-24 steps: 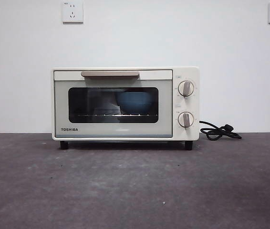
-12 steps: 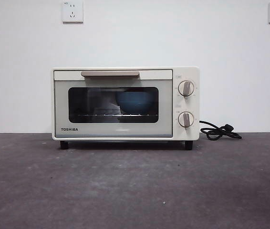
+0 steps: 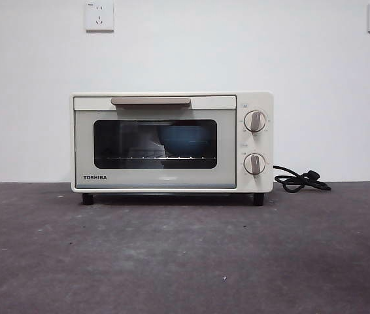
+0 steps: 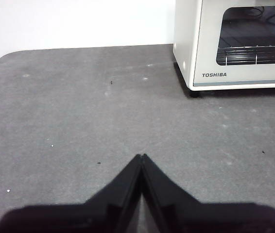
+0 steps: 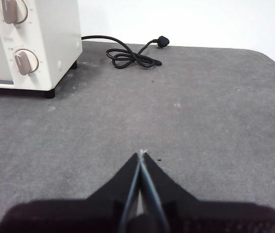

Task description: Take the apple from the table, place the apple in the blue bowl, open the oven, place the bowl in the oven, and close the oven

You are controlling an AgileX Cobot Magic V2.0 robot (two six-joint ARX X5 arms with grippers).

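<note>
The cream-white oven [image 3: 172, 142] stands at the back of the dark grey table [image 3: 185, 255] with its glass door shut. Through the glass I see the blue bowl [image 3: 185, 139] resting on the rack inside. The apple is hidden from view. My left gripper [image 4: 142, 156] is shut and empty, hovering over bare table well short of the oven's [image 4: 234, 43] left corner. My right gripper [image 5: 141, 153] is shut and empty too, over the table off the oven's [image 5: 30, 43] knob side. Neither arm shows in the front view.
A black power cord [image 3: 301, 180] with its plug lies coiled on the table to the right of the oven, also in the right wrist view as the cord [image 5: 130, 56]. Two wall sockets [image 3: 99, 16] sit high on the white wall.
</note>
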